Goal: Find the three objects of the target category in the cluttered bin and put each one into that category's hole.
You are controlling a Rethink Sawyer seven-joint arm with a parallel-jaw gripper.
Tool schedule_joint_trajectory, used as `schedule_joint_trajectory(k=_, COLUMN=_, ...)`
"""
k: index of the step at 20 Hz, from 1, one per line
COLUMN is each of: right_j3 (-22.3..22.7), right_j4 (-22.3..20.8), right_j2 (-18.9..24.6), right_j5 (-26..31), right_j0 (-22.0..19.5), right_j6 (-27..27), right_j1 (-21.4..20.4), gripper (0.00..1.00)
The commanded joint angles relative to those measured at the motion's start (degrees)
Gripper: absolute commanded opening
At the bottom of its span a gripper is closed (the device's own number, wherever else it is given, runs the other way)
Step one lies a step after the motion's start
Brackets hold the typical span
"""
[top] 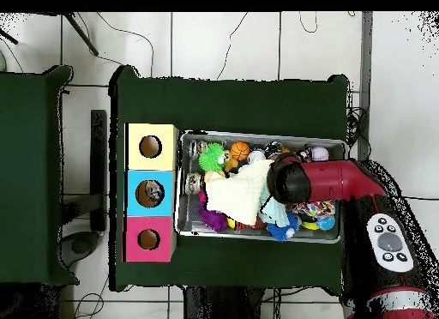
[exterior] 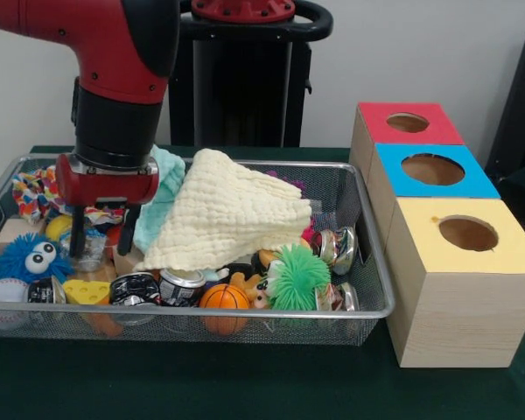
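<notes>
— Three holes, one bin: which things do you want me to go after?
— You can't read the category from the scene. The red box (exterior: 409, 133), blue box (exterior: 433, 179) and yellow box (exterior: 468, 254) stand in a row at 3 o'clock of the bin (exterior: 360, 188), on the green surface (exterior: 245, 385).
— Where is the gripper?
— Your gripper (exterior: 99, 249) hangs low at the bin's 9 o'clock. Its fingers (exterior: 73, 232) are spread apart, with loose clutter between them, and grasp nothing that I can make out.
— And the likely targets?
— Crushed cans (exterior: 182, 284) lie along the 6 o'clock wall, next to a basketball (exterior: 223, 297) and a green spiky ball (exterior: 297, 276). A blue fuzzy toy (exterior: 31, 258) sits at 8 o'clock. The big yellow cloth (exterior: 227, 210) covers the middle and probably hides more.
— So how do you want the pick done?
— Choose one piece that stands apart from its neighbours. Come straight down over it and close the fingers only once they are on either side of it. Lift slowly so the cloth doesn't come up with it. If you can't find all three, drag the cloth aside first.
</notes>
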Motion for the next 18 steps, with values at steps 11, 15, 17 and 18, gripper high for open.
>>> schedule_joint_trajectory(k=11, right_j3=-1.5, right_j4=-4.14, right_j2=-4.34, right_j5=10.43, right_j0=0.83, right_j6=-4.81, right_j1=3.59, gripper=1.0)
schedule_joint_trajectory(k=15, right_j3=-1.71, right_j4=-4.73, right_j2=-4.61, right_j5=9.5, right_j0=0.69, right_j6=-4.83, right_j1=4.38, gripper=1.0)
schedule_joint_trajectory(k=17, right_j3=-2.03, right_j4=-5.07, right_j2=-4.87, right_j5=8.29, right_j0=0.81, right_j6=-3.63, right_j1=5.32, gripper=1.0)
schedule_joint_trajectory(k=18, right_j3=-2.3, right_j4=-5.2, right_j2=-4.89, right_j5=7.6, right_j0=0.8, right_j6=-3.06, right_j1=6.02, gripper=1.0)
